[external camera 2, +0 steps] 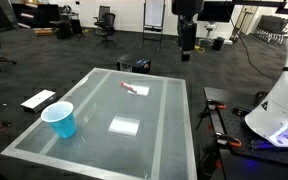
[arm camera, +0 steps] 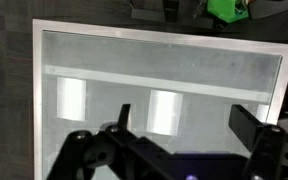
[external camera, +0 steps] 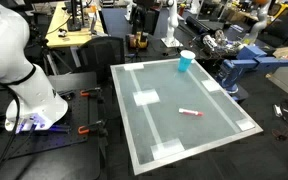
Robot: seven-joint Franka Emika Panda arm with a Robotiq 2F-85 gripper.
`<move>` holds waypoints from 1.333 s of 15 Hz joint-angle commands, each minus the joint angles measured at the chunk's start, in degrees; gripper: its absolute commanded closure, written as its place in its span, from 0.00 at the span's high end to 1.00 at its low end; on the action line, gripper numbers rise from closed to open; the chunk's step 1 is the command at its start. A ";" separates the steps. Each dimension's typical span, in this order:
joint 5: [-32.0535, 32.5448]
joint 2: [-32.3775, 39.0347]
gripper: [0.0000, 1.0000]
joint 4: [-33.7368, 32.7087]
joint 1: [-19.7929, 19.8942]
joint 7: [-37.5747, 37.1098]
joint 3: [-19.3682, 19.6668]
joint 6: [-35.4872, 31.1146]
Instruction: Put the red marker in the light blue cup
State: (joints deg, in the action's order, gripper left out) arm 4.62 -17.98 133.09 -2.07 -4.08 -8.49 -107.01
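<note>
Wrist view is looking down on the table [arm camera: 104,60] from high up, and the gripper [arm camera: 181,114] is showing its two dark fingers [arm camera: 121,112] far from each other, so it is standing wide open and is holding nothing. Neither task thing is appearing in this view. In an exterior view the gripper [external camera 2: 187,45] is hanging high, well clear of the table top.

The red marker [external camera: 190,112] is lying flat in the inner part of the table, away from all corners. The light blue cup [external camera: 187,62] is standing upright close to one corner, well apart from the marker.

I am judging the marker to be light, stiff and smooth. Being round, it is probably rolling easily if one finger is touching it first. The best hold is seeming to be across the middle of the barrel, with the fingers closing at a right angle to its length. The cup is looking light too, so the marker should be going in from above without pushing the rim
</note>
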 commanded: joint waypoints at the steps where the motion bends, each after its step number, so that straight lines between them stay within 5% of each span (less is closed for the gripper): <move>1: 0.27 0.07 1.00 -0.09 -0.98 -0.26 0.88 0.12; 10: 0.37 0.36 1.00 -0.15 -0.93 -0.62 0.85 -0.68; 16: 1.73 4.48 1.00 -0.52 0.32 -9.61 0.23 -14.09; 20: 8.41 8.22 1.00 -1.01 2.30 -21.51 0.01 -23.89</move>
State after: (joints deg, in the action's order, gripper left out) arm 8.59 -12.54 133.13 -1.40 -17.82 -8.26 -125.78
